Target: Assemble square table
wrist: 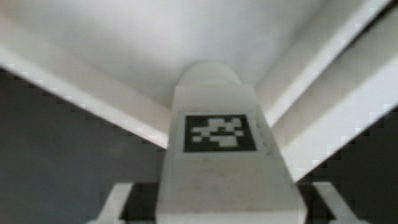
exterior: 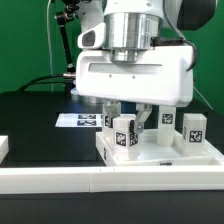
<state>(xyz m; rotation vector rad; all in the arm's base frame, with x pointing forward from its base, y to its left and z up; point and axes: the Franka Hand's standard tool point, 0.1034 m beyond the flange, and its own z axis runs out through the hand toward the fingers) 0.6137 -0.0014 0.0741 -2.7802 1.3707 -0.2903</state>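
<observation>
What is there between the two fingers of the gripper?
A white tagged leg stands between the fingers of the gripper, shown best in the wrist view. The white tabletop lies behind it.

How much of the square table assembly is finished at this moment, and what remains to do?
Done: in the exterior view, tagged legs already stand upright on the white tabletop, for example the right leg.

In hand: the gripper is closed around one leg, its tag showing between the fingers in the wrist view.

Left: whether any leg is fully seated in its socket cannot be told, so the held leg, and perhaps others, still need fixing.
</observation>
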